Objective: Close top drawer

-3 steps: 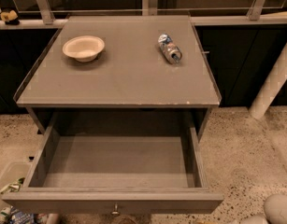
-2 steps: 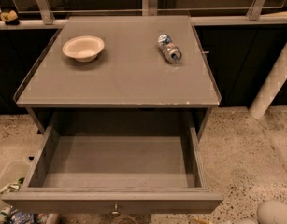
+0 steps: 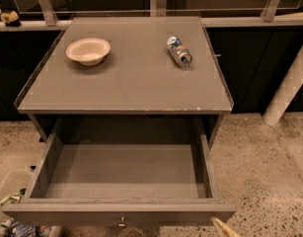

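Presently, the pincer (image 3: 225, 228), its grip state impossible to tell, is sitting just outside the right front corner of the pulled-out top drawer (image 3: 121, 169), whose front is running crosswise leftward.

End effector (image 3: 225, 228): only a pale tip shows at the lower frame edge, just beside the right front corner of the top drawer (image 3: 121, 169). The drawer stands pulled out to its left, interior bare grey. Knob (image 3: 122, 223): left of the end effector. On the bench (image 3: 136, 83), well beyond it: can (image 3: 179, 51) lying on its side, slightly left; bowl (image 3: 88, 50), farther left.
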{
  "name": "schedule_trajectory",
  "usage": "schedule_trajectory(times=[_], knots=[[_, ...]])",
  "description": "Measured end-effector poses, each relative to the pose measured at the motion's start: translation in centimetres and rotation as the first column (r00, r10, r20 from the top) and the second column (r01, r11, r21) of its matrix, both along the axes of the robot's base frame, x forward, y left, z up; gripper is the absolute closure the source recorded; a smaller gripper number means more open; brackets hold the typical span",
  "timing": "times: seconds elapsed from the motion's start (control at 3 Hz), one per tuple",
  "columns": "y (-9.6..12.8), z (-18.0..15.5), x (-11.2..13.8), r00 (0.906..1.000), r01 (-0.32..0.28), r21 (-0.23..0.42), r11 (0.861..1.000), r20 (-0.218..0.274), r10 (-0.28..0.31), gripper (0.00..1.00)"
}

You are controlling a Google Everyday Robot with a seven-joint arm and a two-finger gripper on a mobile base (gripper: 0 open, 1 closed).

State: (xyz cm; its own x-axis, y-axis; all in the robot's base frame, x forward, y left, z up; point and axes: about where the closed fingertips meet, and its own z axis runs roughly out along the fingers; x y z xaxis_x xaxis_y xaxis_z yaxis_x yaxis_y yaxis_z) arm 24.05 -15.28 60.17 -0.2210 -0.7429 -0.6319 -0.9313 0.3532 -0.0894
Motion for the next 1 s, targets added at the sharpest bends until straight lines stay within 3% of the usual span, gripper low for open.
schedule_trajectory(times=[0.33, 1.0], knots=[[-2.1, 2.3, 1.5, 0.9977, 0.056, -0.065, 0.996, 0.042, -0.053, 0.0], [-2.7, 0.3, 4.8, 0.9996, 0.025, -0.036, 0.999, -0.009, -0.025, 0.0]])
